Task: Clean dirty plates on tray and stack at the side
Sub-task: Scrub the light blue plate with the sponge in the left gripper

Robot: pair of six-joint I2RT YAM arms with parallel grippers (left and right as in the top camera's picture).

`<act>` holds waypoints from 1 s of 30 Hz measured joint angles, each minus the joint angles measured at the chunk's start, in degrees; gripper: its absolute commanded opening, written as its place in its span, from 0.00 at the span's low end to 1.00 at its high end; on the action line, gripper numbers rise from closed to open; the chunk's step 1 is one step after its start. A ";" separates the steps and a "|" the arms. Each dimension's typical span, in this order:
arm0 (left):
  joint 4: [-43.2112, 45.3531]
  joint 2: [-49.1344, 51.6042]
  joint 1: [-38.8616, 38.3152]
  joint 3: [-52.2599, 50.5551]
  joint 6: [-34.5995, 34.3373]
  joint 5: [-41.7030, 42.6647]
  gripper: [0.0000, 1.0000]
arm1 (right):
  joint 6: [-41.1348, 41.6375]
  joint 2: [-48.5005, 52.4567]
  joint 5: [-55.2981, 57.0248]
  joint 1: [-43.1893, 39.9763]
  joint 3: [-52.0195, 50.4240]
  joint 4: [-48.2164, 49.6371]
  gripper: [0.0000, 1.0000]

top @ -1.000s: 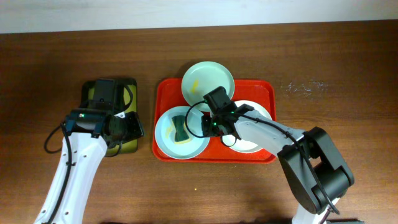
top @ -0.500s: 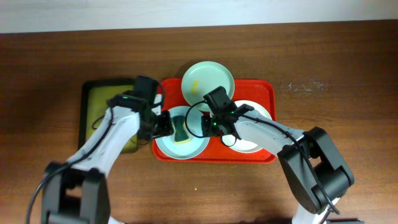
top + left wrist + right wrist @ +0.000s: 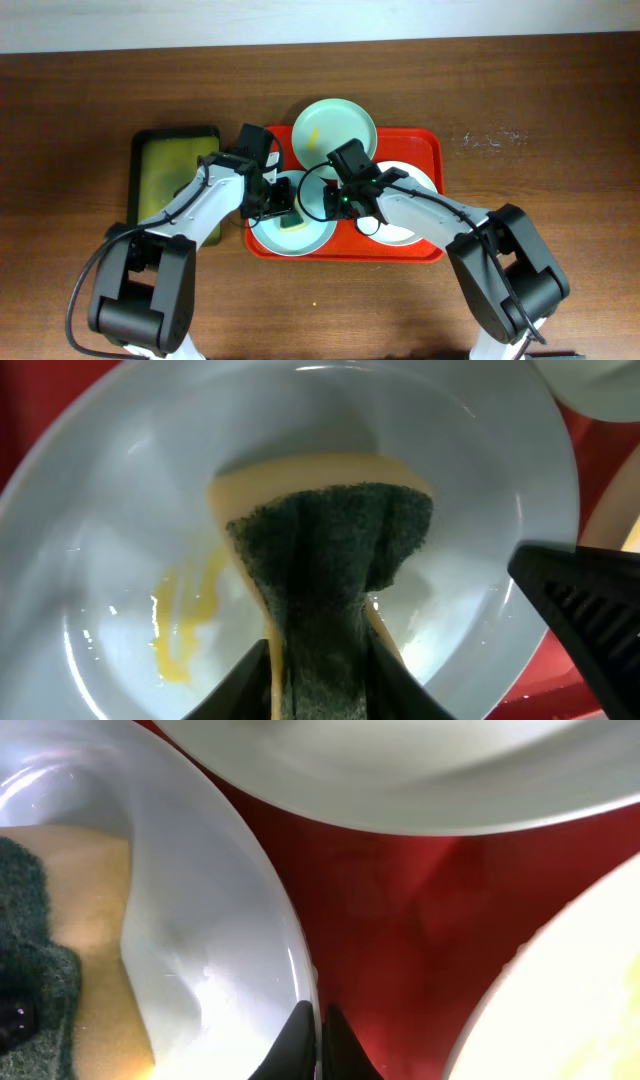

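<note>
Left gripper [image 3: 318, 678] clamped on a sponge [image 3: 330, 550], pressing it into the plate [image 3: 100, 530] that the right gripper [image 3: 318, 1025] pinches by the rim.
The plate sits on the tray [image 3: 390, 920] under both grippers, and a yellow smear [image 3: 185, 625] just left of the sponge is not yet wiped. Likely risks: a hard scrub could break the thin rim hold, sending the plate sliding into the white plate [image 3: 570, 980] close on the right gripper's right. The sponge, bent between the fingers, could twist loose. A stroke too far right could knock the right gripper.
</note>
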 measured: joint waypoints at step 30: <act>-6.05 0.02 -0.39 2.97 0.57 -8.63 0.30 | -0.04 0.00 -0.20 0.00 0.00 0.04 0.04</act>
